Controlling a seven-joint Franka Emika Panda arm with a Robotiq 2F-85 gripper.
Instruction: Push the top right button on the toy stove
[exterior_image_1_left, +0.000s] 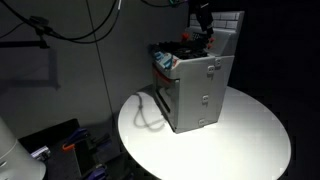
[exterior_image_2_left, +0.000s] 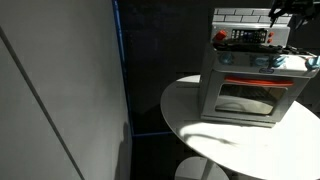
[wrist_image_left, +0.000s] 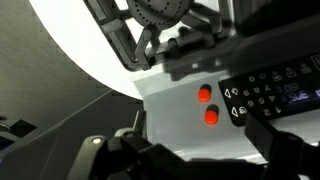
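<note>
toy stove (exterior_image_2_left: 250, 90) on white table (exterior_image_2_left: 185, 112) (round)

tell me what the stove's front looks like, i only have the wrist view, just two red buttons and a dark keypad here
Observer: In an exterior view the toy stove shows an oven door with a window on its front. The door looks shut.
Operator: where's the gripper over it
Observer: In an exterior view the gripper hangs over the rear part of the stove's top. I cannot tell whether it touches.
Operator: anything behind it i could bump
Observer: Yes, a white brick-pattern back panel rises behind the top, close beside the gripper.
</note>
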